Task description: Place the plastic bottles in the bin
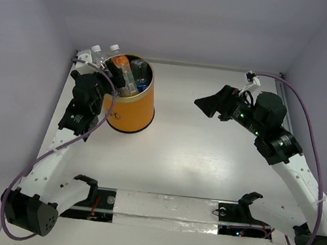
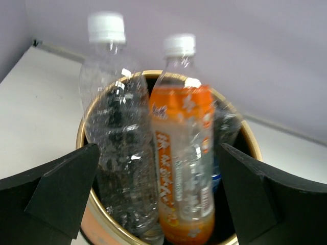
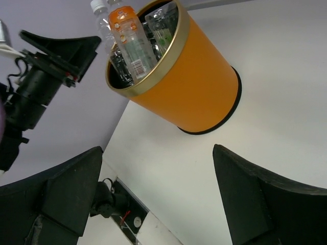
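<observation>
The orange bin [image 1: 133, 104] stands at the back left with several plastic bottles upright in it. An unlabelled clear bottle [image 2: 115, 127] and an orange-labelled bottle [image 2: 184, 153], both white-capped, lean out over the rim. A blue-labelled bottle [image 2: 217, 178] shows behind them. My left gripper [image 2: 158, 204] is open at the bin's left rim [image 1: 115, 71], its fingers wide on either side of the two bottles and not touching them. My right gripper [image 1: 208, 104] is open and empty, right of the bin, facing it [image 3: 189, 87]. The orange-labelled bottle also shows in the right wrist view [image 3: 130, 43].
Purple walls close in the white table [image 1: 206, 163] at the back and sides. A metal strip [image 1: 165, 208] with the arm mounts runs along the near edge. A cable [image 1: 310, 133] loops beside the right arm.
</observation>
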Robot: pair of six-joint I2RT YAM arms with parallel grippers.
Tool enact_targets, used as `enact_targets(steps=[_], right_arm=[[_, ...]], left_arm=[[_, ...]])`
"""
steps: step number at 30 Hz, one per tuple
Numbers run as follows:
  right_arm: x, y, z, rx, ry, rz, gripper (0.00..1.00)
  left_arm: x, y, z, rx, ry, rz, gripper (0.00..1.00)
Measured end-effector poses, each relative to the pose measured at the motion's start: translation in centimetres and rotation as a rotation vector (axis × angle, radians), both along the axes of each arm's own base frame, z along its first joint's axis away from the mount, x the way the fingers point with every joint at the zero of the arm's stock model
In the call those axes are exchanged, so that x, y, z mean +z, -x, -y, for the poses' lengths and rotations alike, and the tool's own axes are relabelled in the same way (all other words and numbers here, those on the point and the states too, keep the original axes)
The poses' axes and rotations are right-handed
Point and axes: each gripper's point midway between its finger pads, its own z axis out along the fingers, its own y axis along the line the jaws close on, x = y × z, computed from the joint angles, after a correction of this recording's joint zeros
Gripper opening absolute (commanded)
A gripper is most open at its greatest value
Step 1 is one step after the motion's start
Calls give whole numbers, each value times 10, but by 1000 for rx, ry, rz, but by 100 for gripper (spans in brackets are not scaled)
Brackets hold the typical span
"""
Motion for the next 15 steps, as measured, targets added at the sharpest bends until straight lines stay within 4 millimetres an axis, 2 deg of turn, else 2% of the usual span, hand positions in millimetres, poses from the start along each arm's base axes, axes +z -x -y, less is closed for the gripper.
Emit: enact_targets(steps=[1, 3, 4, 5, 7, 8, 9, 11, 13, 15], right_arm=[[-1, 0, 0, 0, 1, -1, 92], [-1, -1, -1, 2, 5, -1, 78], [-1, -1, -1, 1, 5, 0, 68], [0, -2, -1, 0, 7, 4, 44], [5, -3, 0, -4, 10, 17, 24], [9, -3, 1, -9, 11, 24, 9], [14, -4, 2, -16, 14, 39, 5], [29, -4, 7, -41, 12, 68, 1], [50, -4, 16, -80, 5, 115, 3], [76, 1, 29, -132, -16, 179, 35]], left_arm=[[9, 2, 1, -6, 6, 9, 99], [30, 9, 1, -13, 22, 36, 99], [43, 13, 0, -15, 31, 55, 99], [55, 17, -1, -17, 38, 74, 99], [84, 28, -3, -18, 55, 121, 99], [97, 34, -5, -17, 61, 142, 99], [111, 40, -6, -17, 68, 162, 99], [141, 53, -9, -18, 84, 205, 99], [169, 65, -11, -27, 103, 250, 99], [190, 78, -11, -43, 125, 285, 99]])
